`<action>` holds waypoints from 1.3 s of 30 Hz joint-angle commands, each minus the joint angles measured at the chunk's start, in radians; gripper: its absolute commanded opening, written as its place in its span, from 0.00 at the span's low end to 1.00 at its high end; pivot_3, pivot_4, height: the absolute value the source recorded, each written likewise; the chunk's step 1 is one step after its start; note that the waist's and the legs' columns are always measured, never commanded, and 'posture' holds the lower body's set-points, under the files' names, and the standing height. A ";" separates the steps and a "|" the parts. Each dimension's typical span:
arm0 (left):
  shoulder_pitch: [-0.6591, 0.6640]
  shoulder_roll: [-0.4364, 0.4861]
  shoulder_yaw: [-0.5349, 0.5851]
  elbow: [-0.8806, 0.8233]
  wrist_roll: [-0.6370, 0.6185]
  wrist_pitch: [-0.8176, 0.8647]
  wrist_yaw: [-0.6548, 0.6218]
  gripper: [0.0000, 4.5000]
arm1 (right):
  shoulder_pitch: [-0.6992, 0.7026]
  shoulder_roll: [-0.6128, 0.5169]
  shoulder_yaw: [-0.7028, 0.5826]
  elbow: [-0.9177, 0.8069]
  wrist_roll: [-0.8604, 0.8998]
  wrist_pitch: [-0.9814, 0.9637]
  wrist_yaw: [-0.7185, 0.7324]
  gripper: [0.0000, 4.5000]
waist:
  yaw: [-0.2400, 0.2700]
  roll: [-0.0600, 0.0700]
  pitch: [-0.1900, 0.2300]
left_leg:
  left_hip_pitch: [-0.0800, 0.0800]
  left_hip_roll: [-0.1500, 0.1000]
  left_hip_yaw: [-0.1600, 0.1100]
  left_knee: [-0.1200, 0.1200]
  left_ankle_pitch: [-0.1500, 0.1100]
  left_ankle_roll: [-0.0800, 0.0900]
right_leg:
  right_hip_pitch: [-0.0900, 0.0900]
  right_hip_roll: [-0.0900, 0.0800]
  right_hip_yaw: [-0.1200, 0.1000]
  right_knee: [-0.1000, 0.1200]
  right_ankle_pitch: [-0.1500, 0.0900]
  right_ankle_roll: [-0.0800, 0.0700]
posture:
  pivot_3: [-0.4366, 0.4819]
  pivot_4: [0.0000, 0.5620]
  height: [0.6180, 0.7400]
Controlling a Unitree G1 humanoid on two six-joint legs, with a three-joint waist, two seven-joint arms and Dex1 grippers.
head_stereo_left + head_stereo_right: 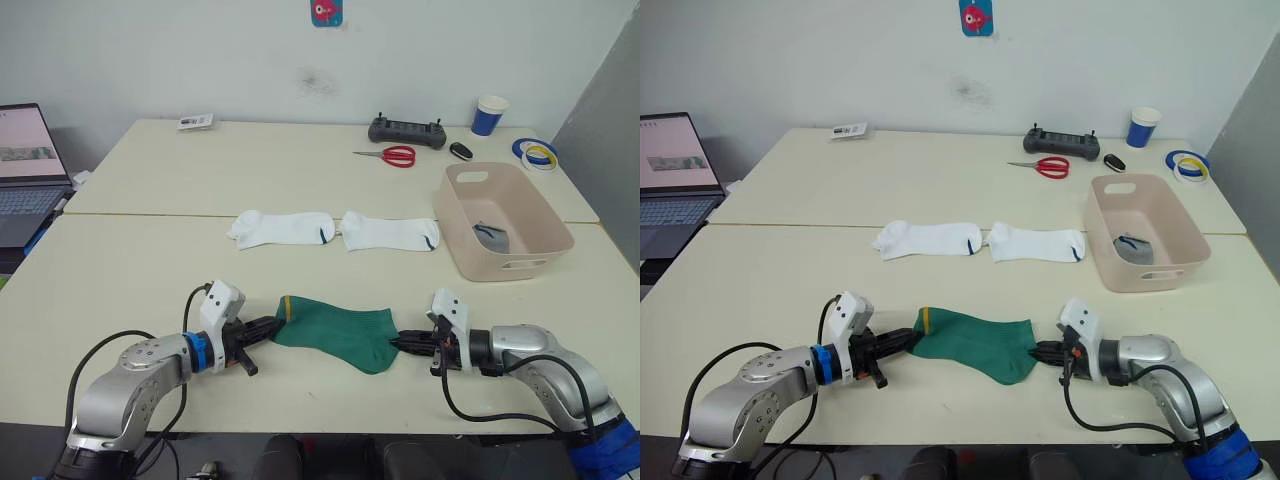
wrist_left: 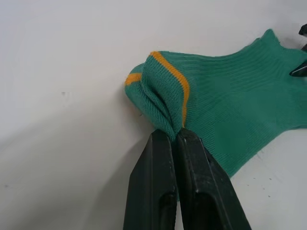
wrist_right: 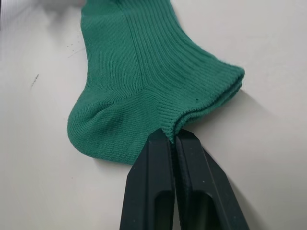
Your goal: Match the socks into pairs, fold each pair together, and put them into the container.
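Left pincer [image 1: 272,326]: its two black fingers are pinching shut on the yellow-striped toe end of the dark green ribbed ankle sock [image 1: 335,330], as the left wrist view shows close up.
Right pincer [image 1: 398,345]: it is clamping narrow on the opposite end of the same green sock, at the open edge of the cuff.
Green sock: it is lying stretched on the pale cream desk [image 1: 130,260] between the two pincers, close to the robot; it looks doubled, though whether two socks are stacked there I cannot tell.
Long axis: it is running side to side across the desk, toe toward the robot's left, cuff toward its right.
Key relation: each pincer is sitting at one end of that axis, so a fold would be bringing one end over toward the other.
Two white ankle socks with small dark marks [image 1: 335,229]: they are lying flat end to end, farther out on the desk.
Pale pink rectangular plastic tub [image 1: 458,228]: it is standing to the right of the white socks, with a grey sock [image 1: 491,237] inside.
Nearer arm: the right one is lying closer to the tub, so I judge it is better placed for the drop.
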 commanded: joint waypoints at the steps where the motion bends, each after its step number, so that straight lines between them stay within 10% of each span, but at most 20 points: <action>1: 0.015 -0.021 0.000 -0.107 -0.055 0.043 0.028 0.00 | -0.026 -0.037 -0.035 -0.001 0.036 0.012 0.048 0.00 | 0.000 0.000 0.000 | 0.000 0.000 0.000 0.000 0.000 0.000 | 0.000 0.000 0.000 0.000 0.000 0.000 | 0.48 0.27 1.00; 37: -0.002 -0.049 -0.031 -0.157 -0.098 0.193 0.221 0.00 | -0.167 -0.161 -0.012 0.160 0.062 0.064 0.224 0.00 | 0.000 0.000 0.000 | 0.000 -0.001 0.001 0.000 0.000 0.000 | 0.000 0.001 0.000 -0.001 0.000 0.001 | 0.48 0.27 1.00; 39: -0.007 -0.040 -0.028 -0.152 -0.108 0.196 0.194 0.12 | -0.157 -0.161 -0.021 0.149 0.067 0.070 0.214 0.13 | 0.001 0.000 0.000 | 0.000 -0.001 0.000 0.000 0.000 0.000 | 0.000 0.001 0.000 -0.001 0.000 0.001 | 0.48 0.27 1.00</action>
